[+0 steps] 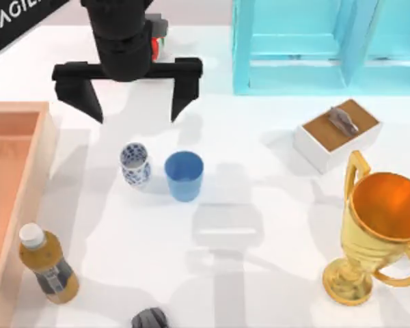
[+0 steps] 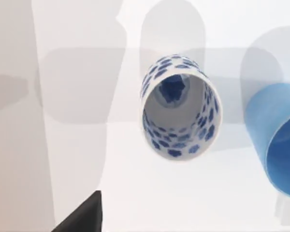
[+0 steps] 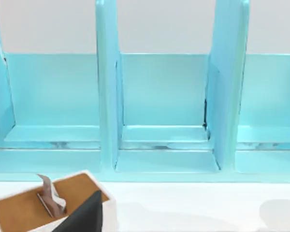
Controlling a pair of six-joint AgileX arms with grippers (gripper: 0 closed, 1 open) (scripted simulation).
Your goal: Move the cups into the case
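Observation:
Two cups stand upright side by side on the white table: a white cup with blue floral pattern [image 1: 134,164] [image 2: 180,108] and, just to its right, a plain blue cup [image 1: 184,175] [image 2: 280,140]. The case [image 1: 44,137], a shallow orange-brown wooden box, lies along the table's left edge. My left gripper [image 1: 137,102] hangs open behind the cups, with its fingers spread wide and touching neither; one black fingertip [image 2: 79,217] shows in the left wrist view. A dark fingertip [image 3: 84,215] of my right gripper shows in the right wrist view, near the white box.
A turquoise shelf unit [image 1: 328,48] [image 3: 159,96] stands at the back right. A white box with a brown top [image 1: 338,133] [image 3: 34,205] and a gold trophy [image 1: 379,232] stand at the right. A bottle [image 1: 48,266] stands beside the case; a dark object [image 1: 149,318] lies at the front edge.

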